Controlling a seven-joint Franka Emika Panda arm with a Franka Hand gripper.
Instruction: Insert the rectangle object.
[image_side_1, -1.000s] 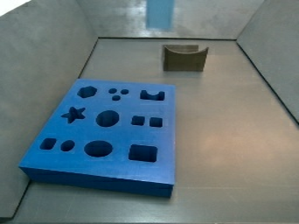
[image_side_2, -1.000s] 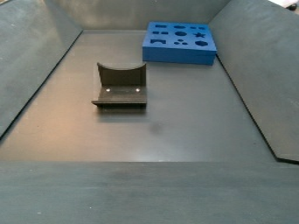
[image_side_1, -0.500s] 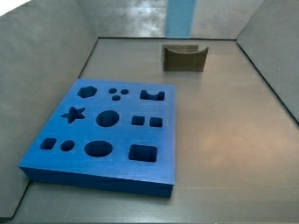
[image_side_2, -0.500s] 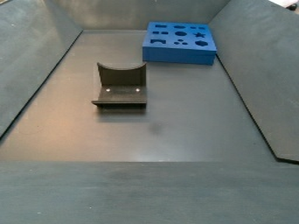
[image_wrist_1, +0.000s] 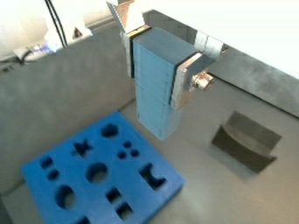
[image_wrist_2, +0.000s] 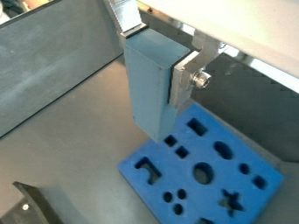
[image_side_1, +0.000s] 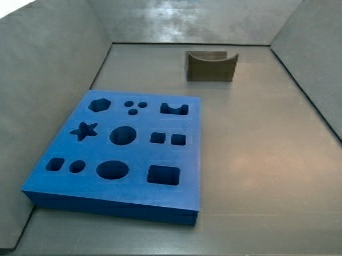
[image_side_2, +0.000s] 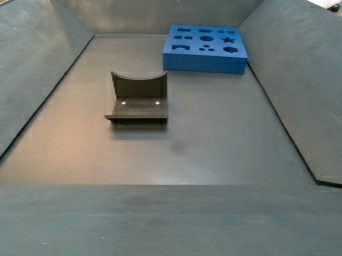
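In both wrist views my gripper (image_wrist_1: 160, 54) (image_wrist_2: 160, 51) is shut on the rectangle object (image_wrist_1: 155, 92) (image_wrist_2: 151, 87), a pale-blue square bar hanging upright between the silver fingers (image_wrist_1: 187, 77) (image_wrist_2: 184, 74). It is held high above the floor. The deep-blue board with shaped holes (image_wrist_1: 100, 175) (image_wrist_2: 211, 171) lies flat below it. The board also shows in both side views (image_side_1: 120, 153) (image_side_2: 205, 48). Neither the gripper nor the bar shows in the side views.
A dark olive notched block stands on the floor away from the board (image_side_1: 211, 65) (image_side_2: 138, 98) (image_wrist_1: 246, 140). Grey bin walls (image_side_1: 60, 60) (image_side_2: 34, 70) slope up around the floor.
In a side view the pale-blue bar at the top edge slid right and then left the picture. The board and the block have not moved.
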